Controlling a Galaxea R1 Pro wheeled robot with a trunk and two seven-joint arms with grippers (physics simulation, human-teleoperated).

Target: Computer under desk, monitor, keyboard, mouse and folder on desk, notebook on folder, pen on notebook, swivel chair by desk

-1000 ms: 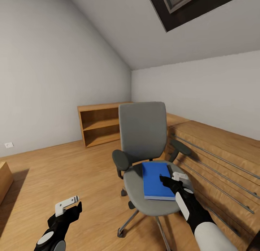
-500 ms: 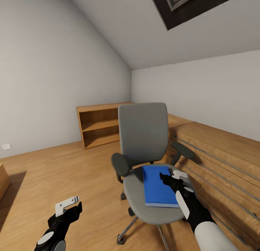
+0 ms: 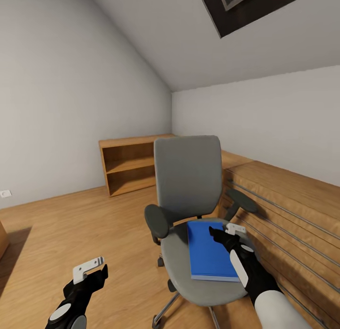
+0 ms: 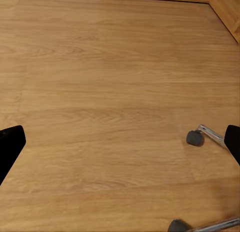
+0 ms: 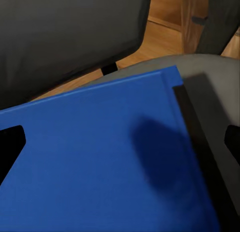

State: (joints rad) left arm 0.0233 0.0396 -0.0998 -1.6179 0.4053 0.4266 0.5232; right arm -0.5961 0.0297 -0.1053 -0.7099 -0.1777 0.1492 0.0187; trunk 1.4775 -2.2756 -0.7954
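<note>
A grey swivel chair (image 3: 188, 177) stands in the middle of the head view with a blue folder (image 3: 208, 253) lying flat on its seat. My right gripper (image 3: 225, 232) hovers open just over the folder's far right corner. In the right wrist view the folder (image 5: 100, 167) lies below the open right gripper (image 5: 120, 142), whose fingertips (image 5: 10, 147) are spread wide; the chair's dark backrest (image 5: 65, 37) is beyond. My left gripper (image 3: 93, 271) hangs open and empty over the floor, low at the left. From the left wrist, the open gripper (image 4: 120, 142) faces bare floorboards and a chair caster (image 4: 195, 138).
An open wooden bookshelf (image 3: 130, 166) stands against the back wall behind the chair. A long wooden unit with metal rails (image 3: 288, 211) runs along the right, close to the chair's armrest (image 3: 242, 200). Wooden floor (image 3: 71, 225) stretches to the left. A dark skylight (image 3: 255, 5) sits in the sloped ceiling.
The whole view has shifted, so the camera has moved: chair and folder now sit slightly lower and nearer. Both grippers hold their places, the right one still over the folder.
</note>
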